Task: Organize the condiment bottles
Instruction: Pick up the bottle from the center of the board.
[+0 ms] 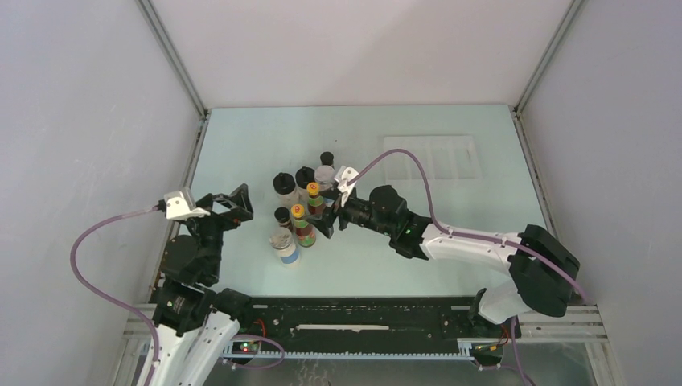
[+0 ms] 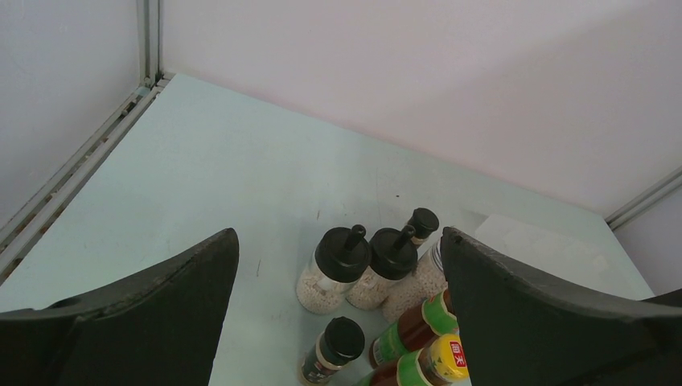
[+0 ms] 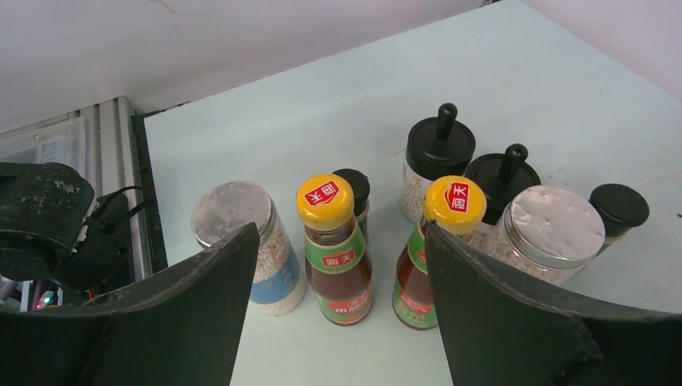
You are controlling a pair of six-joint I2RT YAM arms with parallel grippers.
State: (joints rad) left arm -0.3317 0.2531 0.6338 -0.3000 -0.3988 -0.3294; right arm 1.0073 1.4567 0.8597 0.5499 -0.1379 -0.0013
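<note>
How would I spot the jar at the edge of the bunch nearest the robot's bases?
Look at the pale green table and find the condiment bottles bunched left of its centre. At the bunch's near edge, beside a yellow-capped red sauce bottle, stands the grey-lidded jar. Its flat silvery lid, blue label and white granules mark it; its twin sits at the far side.

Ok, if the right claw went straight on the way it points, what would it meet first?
Likely the red sauce bottle beside the grey-lidded jar, centred before the right claw. The other sauce bottle stands nearer one finger; depth is unclear.
</note>
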